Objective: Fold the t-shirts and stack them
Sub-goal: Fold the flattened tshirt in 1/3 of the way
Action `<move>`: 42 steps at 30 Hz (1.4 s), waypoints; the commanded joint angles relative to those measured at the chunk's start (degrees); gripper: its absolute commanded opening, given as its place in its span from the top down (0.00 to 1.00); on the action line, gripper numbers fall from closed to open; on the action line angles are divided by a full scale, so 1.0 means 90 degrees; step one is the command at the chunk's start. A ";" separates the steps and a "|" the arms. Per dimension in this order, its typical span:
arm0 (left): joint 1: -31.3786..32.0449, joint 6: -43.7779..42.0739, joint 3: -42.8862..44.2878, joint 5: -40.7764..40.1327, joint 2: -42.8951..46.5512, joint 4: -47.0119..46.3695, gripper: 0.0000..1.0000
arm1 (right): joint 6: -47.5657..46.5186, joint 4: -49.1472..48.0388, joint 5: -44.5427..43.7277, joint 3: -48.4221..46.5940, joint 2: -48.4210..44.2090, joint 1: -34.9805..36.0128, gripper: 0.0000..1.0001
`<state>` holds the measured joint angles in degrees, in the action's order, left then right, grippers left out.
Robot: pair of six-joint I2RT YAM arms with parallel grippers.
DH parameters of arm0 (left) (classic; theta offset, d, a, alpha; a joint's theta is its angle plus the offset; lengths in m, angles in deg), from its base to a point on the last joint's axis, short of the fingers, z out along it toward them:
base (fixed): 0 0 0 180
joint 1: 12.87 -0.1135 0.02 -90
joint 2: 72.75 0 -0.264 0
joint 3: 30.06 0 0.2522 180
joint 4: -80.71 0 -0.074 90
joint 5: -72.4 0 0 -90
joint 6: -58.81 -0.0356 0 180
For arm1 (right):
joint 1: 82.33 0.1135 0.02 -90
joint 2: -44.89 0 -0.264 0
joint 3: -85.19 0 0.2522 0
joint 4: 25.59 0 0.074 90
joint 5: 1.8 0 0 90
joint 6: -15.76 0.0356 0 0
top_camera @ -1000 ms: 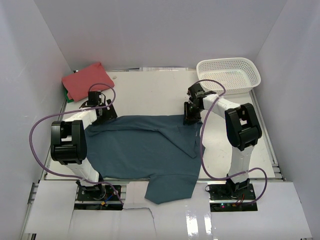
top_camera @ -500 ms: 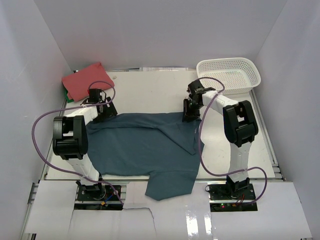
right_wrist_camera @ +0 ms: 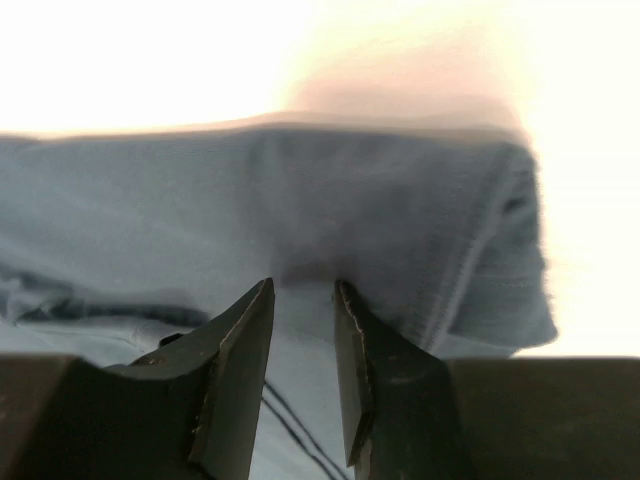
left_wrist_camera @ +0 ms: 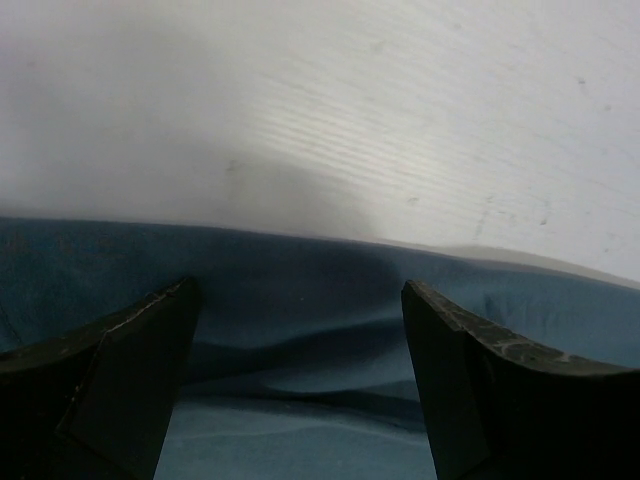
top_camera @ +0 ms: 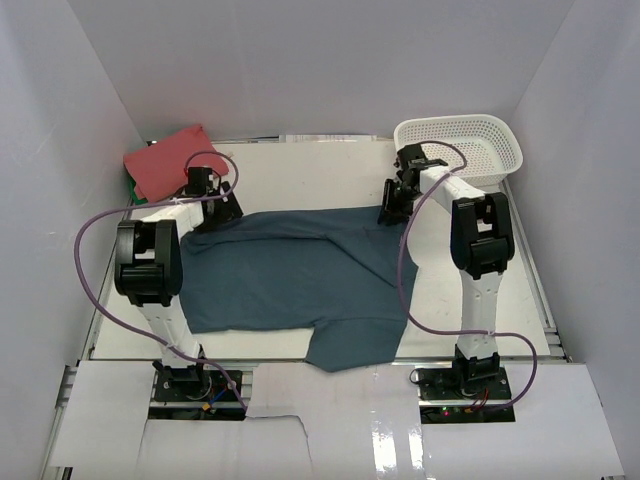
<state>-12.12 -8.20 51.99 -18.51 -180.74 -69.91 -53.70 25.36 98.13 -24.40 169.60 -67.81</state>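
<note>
Top cam first: compared to a second ago, both arms have reached further out from their bases, and the far edge of the teal tee [top_camera: 290, 275] went with them, so it's now stretched flatter and sits further up the table [top_camera: 300, 175]. The sleeve that hung over the near edge has been pulled in a bit too. The left gripper [top_camera: 216, 212] is on the shirt's far left corner and the right gripper [top_camera: 392, 212] is on the far right corner. The red tee [top_camera: 165, 162] lies folded just beyond and left of the left gripper. The basket [top_camera: 500, 160] is beyond and to the right of the right gripper.

Left wrist cam: the fingers [left_wrist_camera: 130, 370] are spread really wide and aren't clamping anything. The teal hem runs across between and under them, with bare table just past the tips.

Right wrist cam: the fingers [right_wrist_camera: 235, 370] are close together with only a narrow gap, pressing on teal cloth. The shirt's stitched corner is just right of the tips, and the blown-out bright table is beyond it.
</note>
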 commanded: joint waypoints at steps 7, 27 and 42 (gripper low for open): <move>0.0794 0.0522 0.0331 0.0286 -0.0902 0.0208 0.07 | -0.0445 0.0301 -0.1035 -0.0211 0.0333 -0.0890 0.63; 0.1508 0.1030 0.1172 0.0267 -0.1547 0.0257 0.07 | -0.0504 0.0955 -0.1260 -0.2388 0.1572 -0.1829 0.63; 0.1528 0.0982 0.1630 0.0247 -0.0854 0.0481 0.06 | -0.0377 0.1063 -0.1319 -0.3053 0.1154 -0.1829 0.61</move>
<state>0.80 -0.12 65.19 -18.31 -190.64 -72.12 -57.35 37.43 89.63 -50.32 183.34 -83.43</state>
